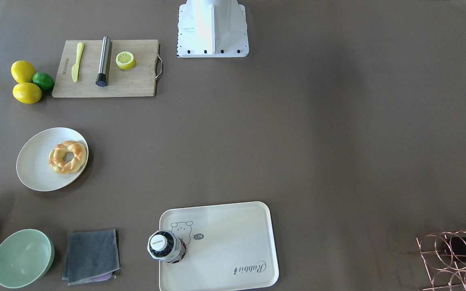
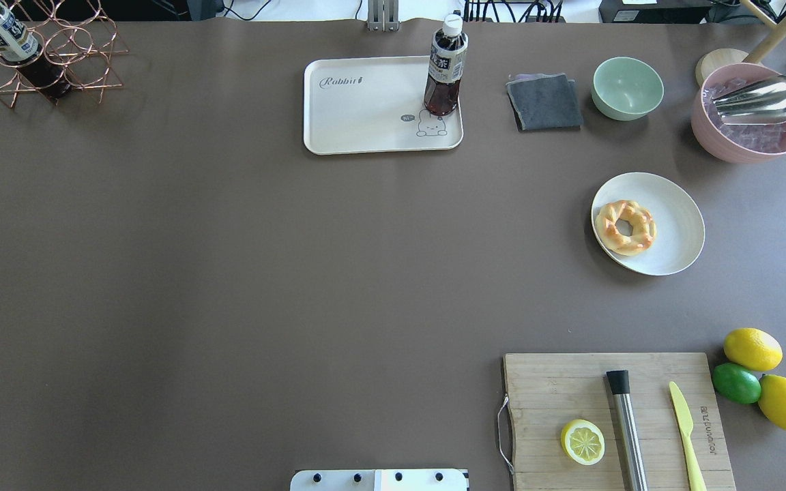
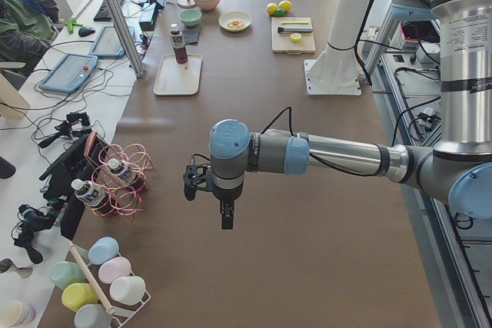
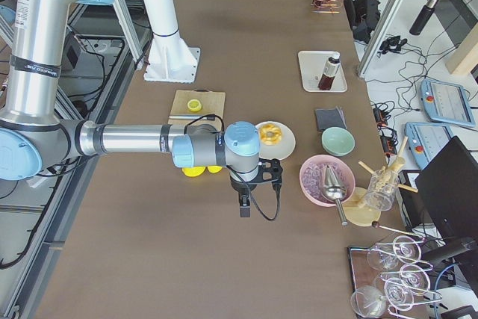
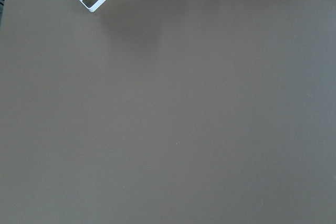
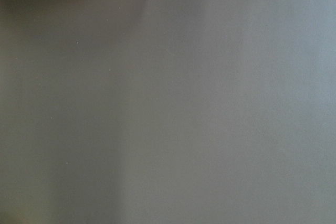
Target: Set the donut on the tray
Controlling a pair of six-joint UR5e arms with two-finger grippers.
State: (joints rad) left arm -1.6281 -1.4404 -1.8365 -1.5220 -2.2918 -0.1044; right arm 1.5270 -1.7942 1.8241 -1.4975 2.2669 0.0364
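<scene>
The braided golden donut (image 1: 68, 157) lies on a round white plate (image 1: 34, 169) and also shows in the overhead view (image 2: 626, 227). The cream tray (image 1: 233, 242) with the bear drawing and "Rabbit" script lies apart from it (image 2: 366, 116). A dark drink bottle (image 2: 445, 68) stands upright on the tray's bear corner. My left gripper (image 3: 226, 220) hangs over bare table far from both, seen only in the exterior left view. My right gripper (image 4: 243, 209) hangs near the plate's end of the table, seen only in the exterior right view. I cannot tell whether either is open or shut.
A wooden cutting board (image 2: 618, 423) holds a lemon slice, a metal rod and a yellow knife, with lemons and a lime (image 2: 737, 382) beside it. A grey cloth (image 2: 544, 102), a green bowl (image 2: 628, 87), a pink bowl (image 2: 751, 116) and a copper wire rack (image 2: 38, 61) line the far edge.
</scene>
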